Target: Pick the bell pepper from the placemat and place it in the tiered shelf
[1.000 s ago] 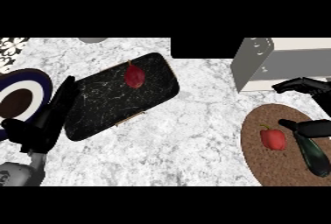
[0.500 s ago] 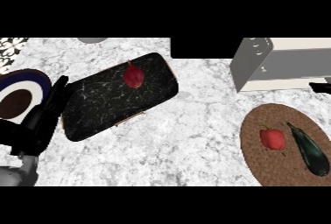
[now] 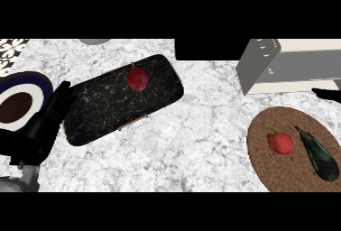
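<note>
Left black hand [image 3: 41, 128] rests at the view's left edge, fingers straight and apart, holding nothing. Right black hand [image 3: 328, 94]: only a sliver at the right edge; finger state cannot be told. Red bell pepper [image 3: 279, 142] lies on the brown oval woven placemat [image 3: 276, 169], beside a dark green eggplant [image 3: 318, 154]. Grey tiered shelf [image 3: 266, 65] stands beyond, on the white marbled counter [image 3: 200, 135].

Left hand [image 3: 43, 124] rests open; right hand [image 3: 328, 94] barely shows.
</note>
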